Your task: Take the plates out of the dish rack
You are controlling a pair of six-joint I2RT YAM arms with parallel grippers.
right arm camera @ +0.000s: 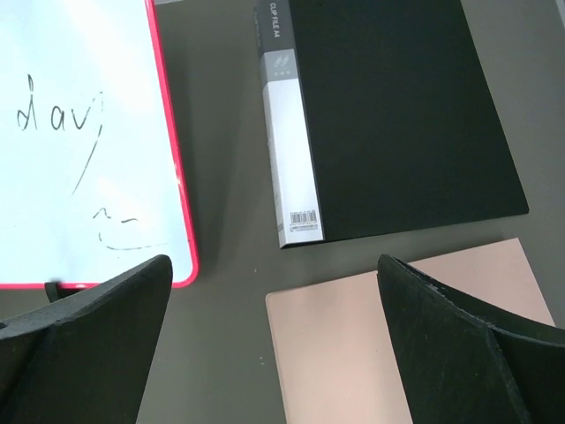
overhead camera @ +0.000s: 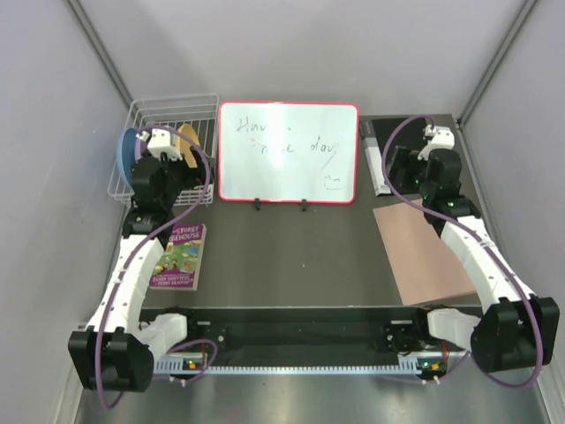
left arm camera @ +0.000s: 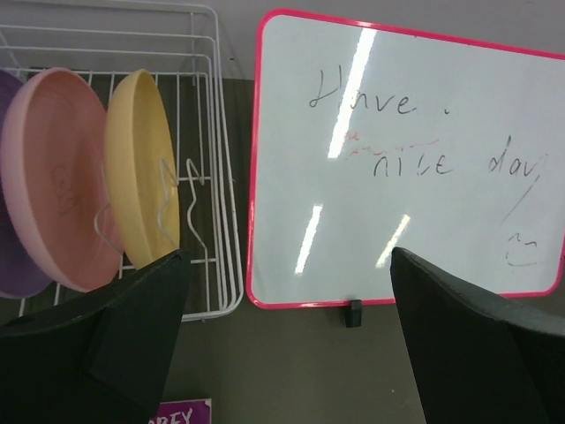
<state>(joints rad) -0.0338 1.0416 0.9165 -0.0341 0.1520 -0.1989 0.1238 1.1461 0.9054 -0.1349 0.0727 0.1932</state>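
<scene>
The white wire dish rack stands at the back left. A blue plate and a yellow-orange plate stand on edge in it; my left arm hides the ones between them. The left wrist view shows the rack's wires with the lavender plate, pink plate and yellow-orange plate upright in the slots. My left gripper is open and empty, above the rack's near right corner. My right gripper is open and empty at the back right.
A red-framed whiteboard stands just right of the rack. A purple book lies in front of the rack. A black folder and a tan board lie at the right.
</scene>
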